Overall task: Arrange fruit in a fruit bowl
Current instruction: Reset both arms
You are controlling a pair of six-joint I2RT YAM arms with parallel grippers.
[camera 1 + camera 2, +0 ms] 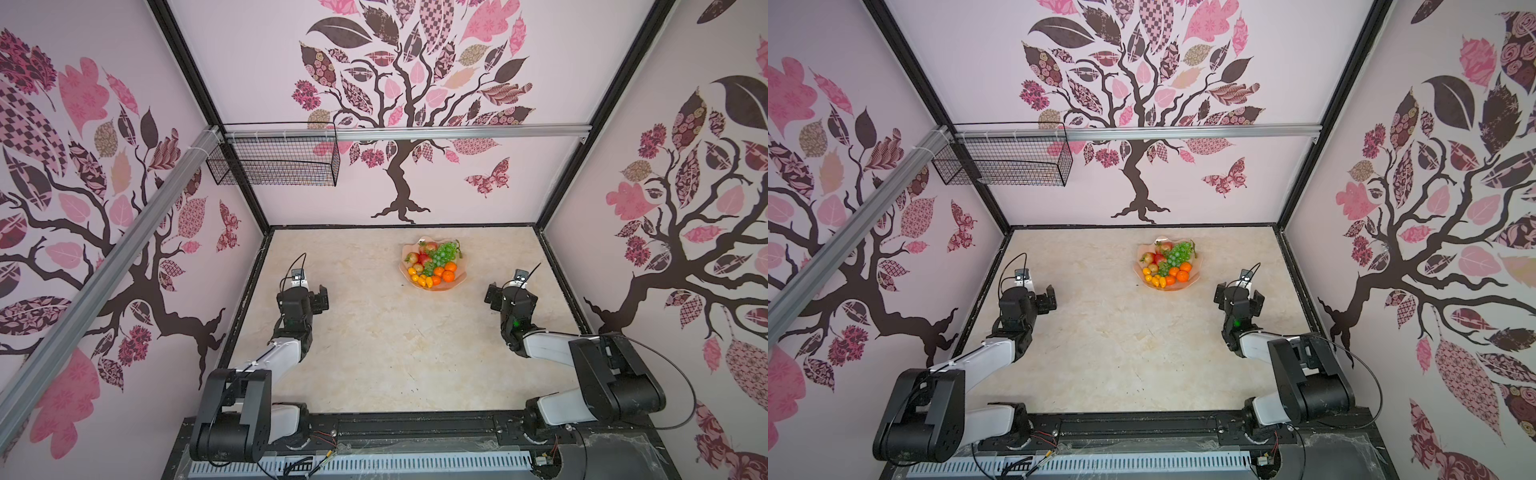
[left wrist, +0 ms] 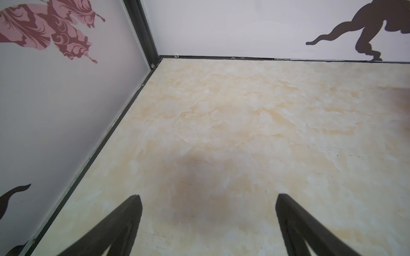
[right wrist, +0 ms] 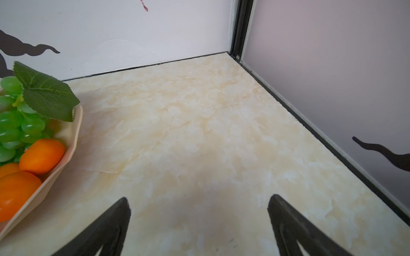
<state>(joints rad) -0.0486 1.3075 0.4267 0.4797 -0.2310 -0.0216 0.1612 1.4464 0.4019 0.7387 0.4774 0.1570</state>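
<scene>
The fruit bowl [image 1: 458,277] [image 1: 1192,278], a shallow peach-pink dish with a wavy rim, stands at the back middle of the marble table. The fruit lies in it: a green grape bunch [image 1: 445,252] [image 3: 13,128] with a leaf [image 3: 44,93], orange tangerines [image 1: 449,275] [image 3: 42,155], red fruits [image 1: 424,258] and small yellow tomatoes [image 1: 419,279]. My left gripper [image 2: 208,197] hovers open over bare table, well left of the bowl, with nothing between its fingers. My right gripper [image 3: 198,198] is open and empty too, just right of the bowl's rim [image 3: 75,133].
A black wire basket [image 1: 274,162] [image 1: 1005,160] hangs from the aluminium rail at the back left, above the table. Patterned walls with black frame edges close the table on three sides. Both arms [image 1: 286,340] [image 1: 540,345] reach in from the front.
</scene>
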